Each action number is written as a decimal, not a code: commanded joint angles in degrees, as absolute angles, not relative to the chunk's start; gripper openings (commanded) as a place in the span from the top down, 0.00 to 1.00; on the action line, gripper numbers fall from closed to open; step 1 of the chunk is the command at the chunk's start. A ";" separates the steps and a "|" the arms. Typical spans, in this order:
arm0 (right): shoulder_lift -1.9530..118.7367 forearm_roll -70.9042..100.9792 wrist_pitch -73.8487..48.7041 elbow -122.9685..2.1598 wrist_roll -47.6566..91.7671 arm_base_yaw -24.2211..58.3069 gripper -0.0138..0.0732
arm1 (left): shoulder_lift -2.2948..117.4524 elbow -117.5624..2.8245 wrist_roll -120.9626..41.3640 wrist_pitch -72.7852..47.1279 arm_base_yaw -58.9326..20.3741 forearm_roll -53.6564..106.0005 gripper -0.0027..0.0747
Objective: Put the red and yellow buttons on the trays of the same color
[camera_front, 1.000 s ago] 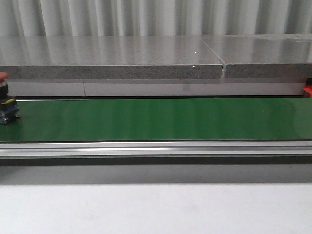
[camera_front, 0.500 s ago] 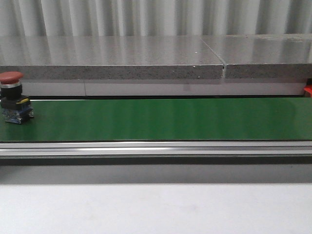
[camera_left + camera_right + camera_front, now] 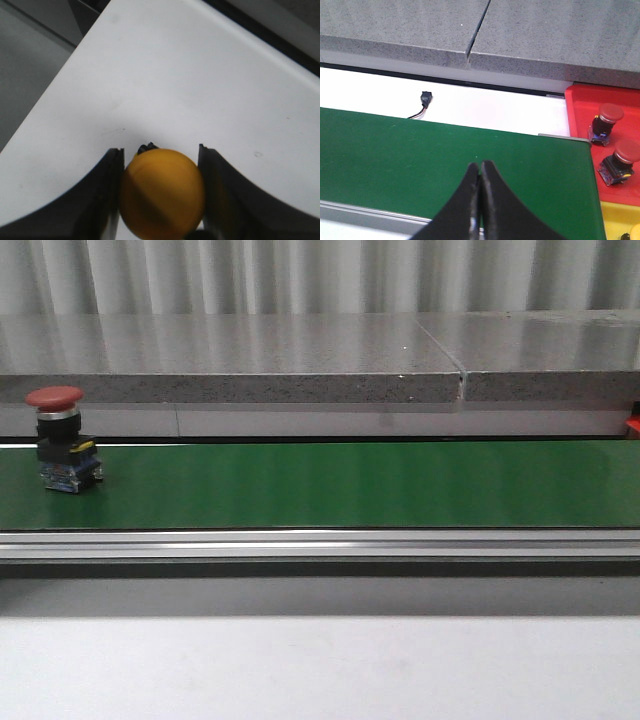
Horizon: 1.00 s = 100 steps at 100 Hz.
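Observation:
A red button (image 3: pixel 62 440) with a black and blue base rides upright on the green belt (image 3: pixel 350 485) at the far left of the front view. My left gripper (image 3: pixel 161 156) is shut on a yellow button (image 3: pixel 162 192), held over a white surface (image 3: pixel 165 80). My right gripper (image 3: pixel 480 167) hangs shut and empty over the belt (image 3: pixel 420 160). Beyond the belt's end lies the red tray (image 3: pixel 590 105) with two red buttons (image 3: pixel 605 122) (image 3: pixel 620 162) in it. A corner of the yellow tray (image 3: pixel 615 220) shows beside it. Neither gripper shows in the front view.
A grey stone ledge (image 3: pixel 300 360) runs behind the belt, and an aluminium rail (image 3: pixel 320 545) runs along its near side. A small black connector with a wire (image 3: pixel 425 100) lies on the white strip behind the belt. The white table (image 3: pixel 320 670) fills the foreground.
The red button has travelled rightward on the belt, from the left edge of the front view to fully in view.

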<state>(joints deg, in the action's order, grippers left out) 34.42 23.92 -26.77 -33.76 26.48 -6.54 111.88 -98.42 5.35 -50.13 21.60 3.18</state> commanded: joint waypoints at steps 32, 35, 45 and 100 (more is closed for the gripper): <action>34.11 24.48 -23.17 -35.63 27.06 -6.50 0.92 | 93.28 -96.79 4.82 -51.96 11.12 -0.88 0.99; 34.11 24.48 -23.17 -35.63 27.06 -6.50 0.92 | 92.13 -95.39 4.82 -51.61 10.49 -1.16 0.99; 34.11 24.48 -23.17 -35.63 27.06 -6.50 0.92 | 88.40 -90.72 4.82 -50.57 8.61 -1.96 0.99; 34.11 24.48 -23.17 -35.63 27.06 -6.50 0.92 | 81.78 -64.69 5.04 -38.47 5.82 0.00 0.99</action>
<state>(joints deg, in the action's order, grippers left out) 34.42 23.92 -26.77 -33.76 26.48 -6.54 83.67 -65.54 4.82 -44.34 6.23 -1.01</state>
